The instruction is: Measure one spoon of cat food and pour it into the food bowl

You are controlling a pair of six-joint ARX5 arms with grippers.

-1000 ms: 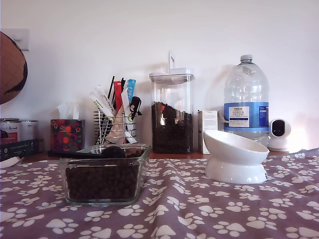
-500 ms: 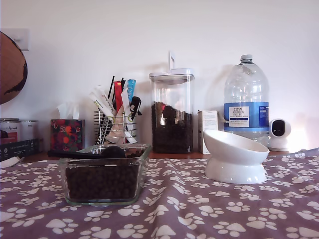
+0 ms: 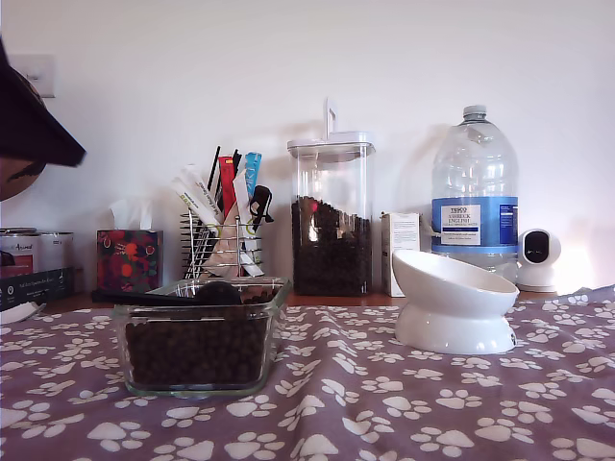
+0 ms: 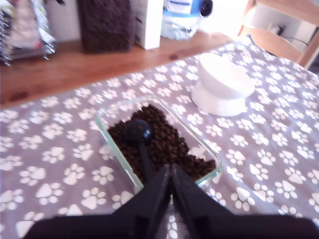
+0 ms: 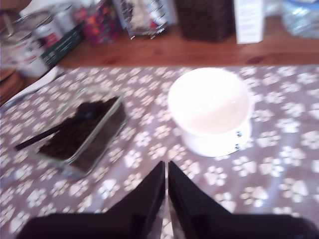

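The black spoon point(image 3: 183, 296) lies across the clear glass dish point(image 3: 279, 331), its cup point(image 4: 137, 132) resting on the dark brown cat food point(image 4: 167, 147) that fills the dish. The white food bowl point(image 3: 452, 303) stands on the paw-print cloth at the exterior view's right, apart from the dish. My first gripper point(image 4: 171, 169) hovers shut above the near end of the spoon's handle and holds nothing. My second gripper point(image 5: 166, 164) is shut and empty above the cloth, short of the food bowl point(image 5: 209, 107), with the spoon point(image 5: 55, 130) off to one side. A dark arm part point(image 3: 34, 130) shows at the exterior view's upper left.
Along the back stand a tall clear canister of kibble point(image 3: 331, 221), a big water bottle point(image 3: 474, 197), a white box point(image 3: 401, 245), a wire rack of sachets and sticks point(image 3: 223, 230), a tissue box point(image 3: 128, 259), tins point(image 3: 34, 254) and a small white camera point(image 3: 538, 257).
A dark arm part has come into the exterior view's upper left, covering the round brown object there. The dish, spoon and bowl have not moved.
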